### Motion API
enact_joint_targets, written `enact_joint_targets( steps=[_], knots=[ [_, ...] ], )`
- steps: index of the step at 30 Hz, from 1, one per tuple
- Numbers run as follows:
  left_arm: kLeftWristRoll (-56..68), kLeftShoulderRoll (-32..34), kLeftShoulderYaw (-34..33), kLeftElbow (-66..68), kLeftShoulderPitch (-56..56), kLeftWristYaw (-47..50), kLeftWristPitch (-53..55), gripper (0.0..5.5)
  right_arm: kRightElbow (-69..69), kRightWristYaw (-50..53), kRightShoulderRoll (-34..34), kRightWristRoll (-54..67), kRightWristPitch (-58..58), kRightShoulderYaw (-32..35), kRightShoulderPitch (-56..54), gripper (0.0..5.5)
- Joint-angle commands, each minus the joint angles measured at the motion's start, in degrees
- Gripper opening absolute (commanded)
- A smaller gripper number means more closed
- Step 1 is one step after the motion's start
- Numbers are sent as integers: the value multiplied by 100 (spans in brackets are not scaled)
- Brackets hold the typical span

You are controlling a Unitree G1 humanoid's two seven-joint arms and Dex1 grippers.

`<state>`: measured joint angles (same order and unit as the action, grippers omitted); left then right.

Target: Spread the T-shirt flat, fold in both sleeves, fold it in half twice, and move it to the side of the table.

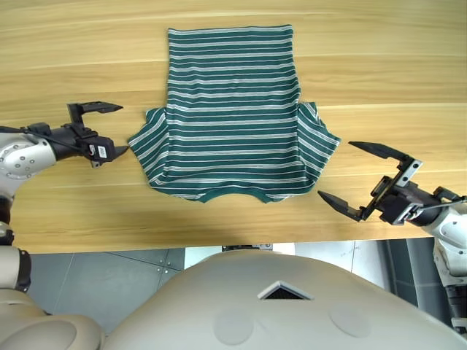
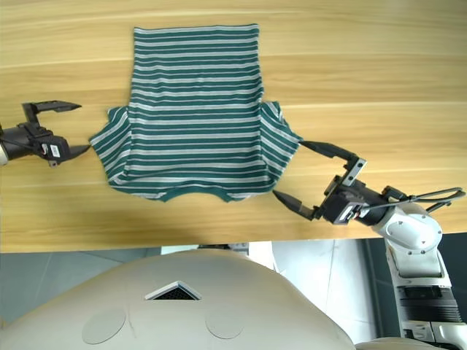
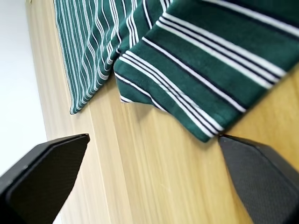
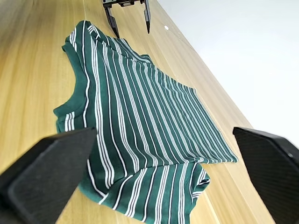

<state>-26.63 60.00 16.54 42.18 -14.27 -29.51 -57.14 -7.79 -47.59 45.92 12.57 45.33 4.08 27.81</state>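
A dark green T-shirt [image 1: 232, 109] with white stripes lies spread flat on the wooden table [image 1: 379, 58], collar toward me, hem at the far side. Both short sleeves stick out at the sides. My left gripper [image 1: 120, 128] stands open just left of the left sleeve [image 1: 149, 137], its lower fingertip almost touching the sleeve's edge [image 3: 205, 135]. My right gripper [image 1: 333, 170] is open too, raised above the table right of the right sleeve [image 1: 321, 138] and a little apart from it. In the right wrist view the shirt [image 4: 140, 121] lies ahead, with the left gripper [image 4: 127, 21] beyond it.
The table's near edge [image 1: 219, 244] runs just in front of the collar. Bare wood stretches to the left, right and far side of the shirt.
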Motion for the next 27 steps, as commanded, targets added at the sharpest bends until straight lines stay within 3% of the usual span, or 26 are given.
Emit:
enact_joint_targets(
  steps=[1, 5, 27],
  knots=[
    [-231, -250, 319, 100, 143, -121, -5, 513, -50, -52, 40, 55, -26, -4, -66, 540],
    [-286, -300, 387, 168, 83, -83, 3, 513, -54, -47, 32, 51, -25, -13, -64, 540],
    [-588, -214, 576, 549, -112, 389, 90, 132, -67, -44, 10, 35, 41, -77, -25, 540]
  ],
)
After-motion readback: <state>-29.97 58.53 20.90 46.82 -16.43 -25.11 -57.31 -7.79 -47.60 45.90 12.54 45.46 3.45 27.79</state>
